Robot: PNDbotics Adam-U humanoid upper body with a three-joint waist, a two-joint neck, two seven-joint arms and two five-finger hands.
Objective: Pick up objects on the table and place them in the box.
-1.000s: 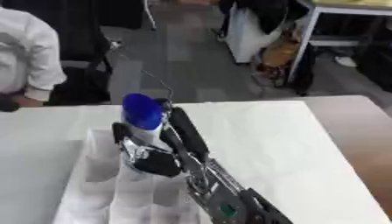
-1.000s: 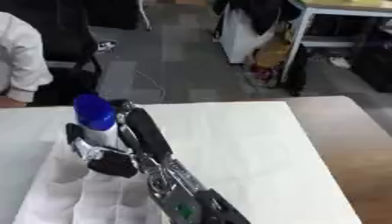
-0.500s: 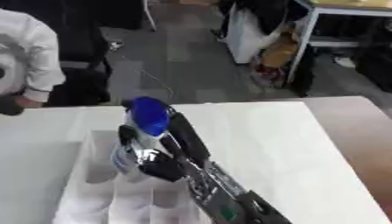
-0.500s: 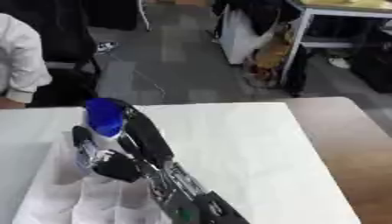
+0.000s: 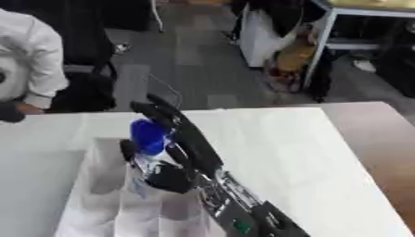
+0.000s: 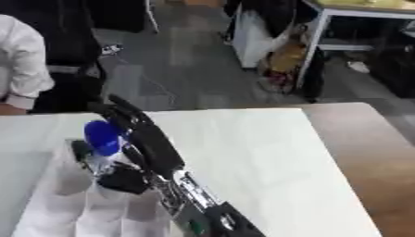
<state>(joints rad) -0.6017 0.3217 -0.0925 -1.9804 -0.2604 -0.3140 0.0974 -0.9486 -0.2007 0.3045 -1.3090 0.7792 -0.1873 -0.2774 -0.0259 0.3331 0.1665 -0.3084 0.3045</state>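
A clear bottle with a blue cap [image 5: 148,135] stands upright over the back part of a white box [image 5: 93,210] with several compartments, at the lower left of the table. My right hand [image 5: 180,172] reaches in from the bottom edge and is shut on the bottle. Its thumb lies on the bottle's left side, and its long fingers [image 5: 174,124] run up the right side past the cap. The bottle's lower end is hidden by the hand and the box wall. My left hand shows in neither view.
The white table [image 5: 275,152] stretches to the right of the box; a brown tabletop [image 5: 385,152] adjoins it at the far right. A person in a white sleeve [image 5: 36,69] sits beyond the far left edge. Chairs and a desk stand on the floor behind.
The right hand has lowered the bottle toward the box, and the blue cap now sits below the table's far edge.
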